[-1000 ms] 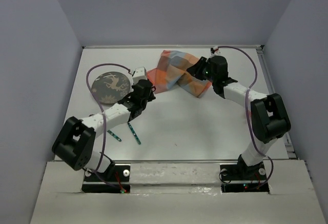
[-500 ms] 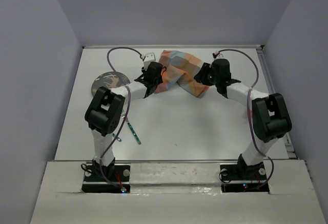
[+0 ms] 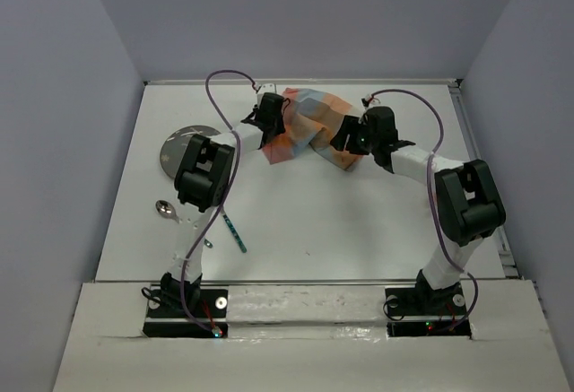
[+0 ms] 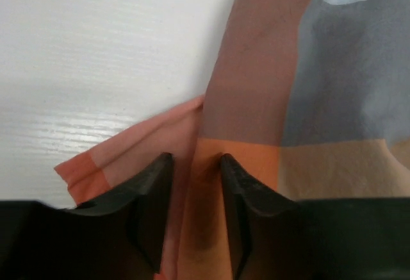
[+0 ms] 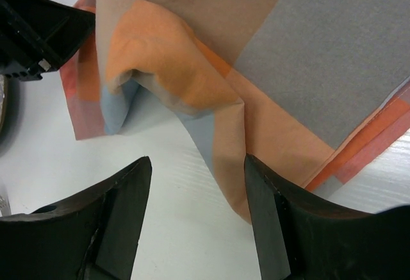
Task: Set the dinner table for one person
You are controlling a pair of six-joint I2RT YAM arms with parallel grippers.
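left gripper (image 4: 195,159) astride cloth (image 4: 307,100) fold, can't tell if pinched | right gripper (image 5: 195,161) spread wide, cloth edge just ahead

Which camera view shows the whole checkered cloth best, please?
Top external: nearly the whole checkered cloth shows there. Left wrist shows only a broad part reaching beyond the fingers; right wrist shows one crumpled part.

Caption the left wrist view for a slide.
Left gripper with a fold of the checkered cloth between its jaws, on the white table.
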